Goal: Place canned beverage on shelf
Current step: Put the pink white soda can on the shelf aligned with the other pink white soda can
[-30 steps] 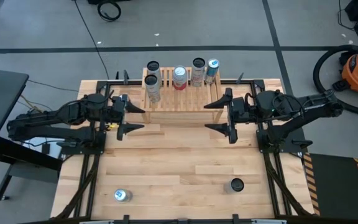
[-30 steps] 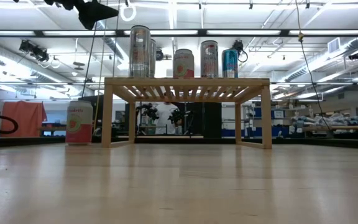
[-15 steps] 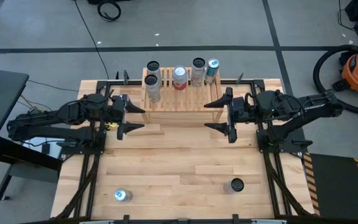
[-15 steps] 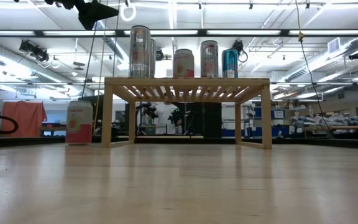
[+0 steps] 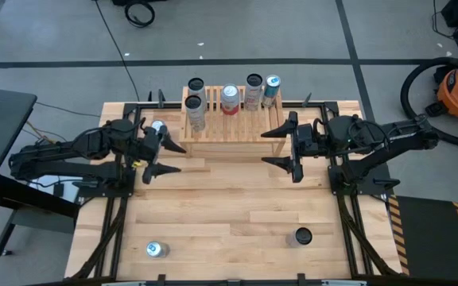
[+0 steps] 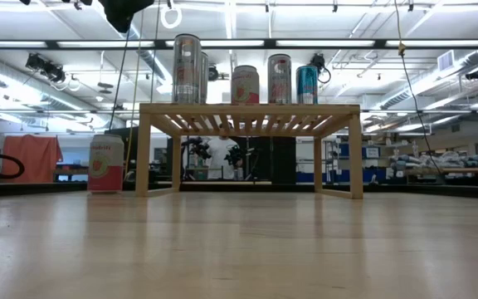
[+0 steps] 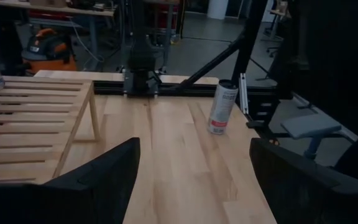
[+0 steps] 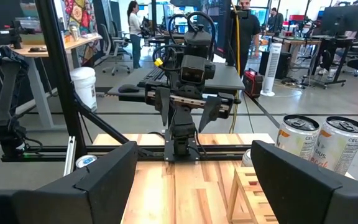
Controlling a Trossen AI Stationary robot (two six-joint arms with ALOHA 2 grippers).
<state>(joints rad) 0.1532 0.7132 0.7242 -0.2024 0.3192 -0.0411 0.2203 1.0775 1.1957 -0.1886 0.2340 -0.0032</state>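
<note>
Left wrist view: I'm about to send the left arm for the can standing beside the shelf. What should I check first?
1. Left gripper empty, jaws open: ok.
2. Target can upright on the table, apart from the shelf: ok.
3. Table between the left gripper and the can free of other things: ok, as far as the left wrist view shows.
4. Room on the shelf: ok; four cans stand along its back, the fifth in front of the left one, and the rest of the front is bare.
5. Right gripper out of the way: ok; it waits open at the shelf's other end.
6. Can's weight, full or empty: cannot tell.
</note>
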